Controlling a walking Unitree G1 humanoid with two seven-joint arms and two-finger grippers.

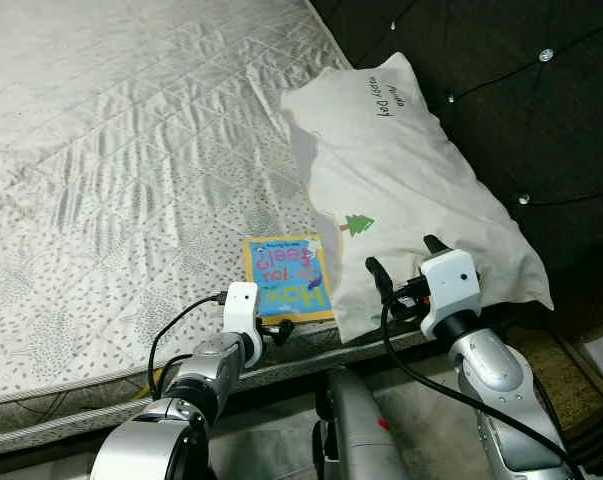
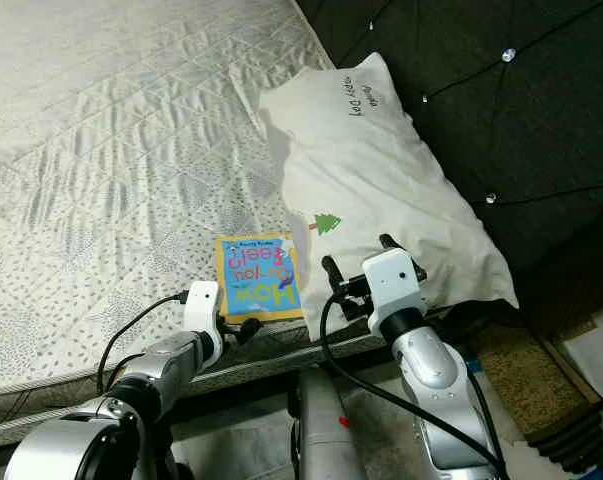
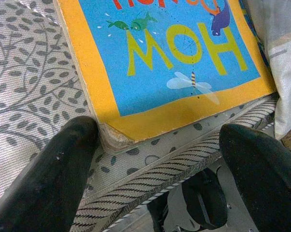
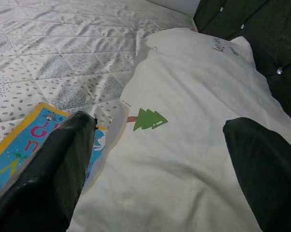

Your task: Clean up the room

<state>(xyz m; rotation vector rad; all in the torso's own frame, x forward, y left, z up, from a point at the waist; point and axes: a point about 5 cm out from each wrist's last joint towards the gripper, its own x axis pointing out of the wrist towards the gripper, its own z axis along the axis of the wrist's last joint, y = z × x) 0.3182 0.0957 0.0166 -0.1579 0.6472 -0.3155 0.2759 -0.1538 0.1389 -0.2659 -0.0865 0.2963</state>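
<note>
Left pincer (image 3: 150, 159) hovering open at book (image 1: 287, 276) corner near bed (image 1: 101, 200) edge; should straddle cover. Right pincer (image 1: 406, 262) open over pillow (image 1: 401, 180).

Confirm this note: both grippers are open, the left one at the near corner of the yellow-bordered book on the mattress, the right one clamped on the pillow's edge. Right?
Not quite. The right gripper is not clamped: the right wrist view shows its fingers spread wide over the pillow. The left gripper is open at the book corner on the mattress, as noted.
</note>
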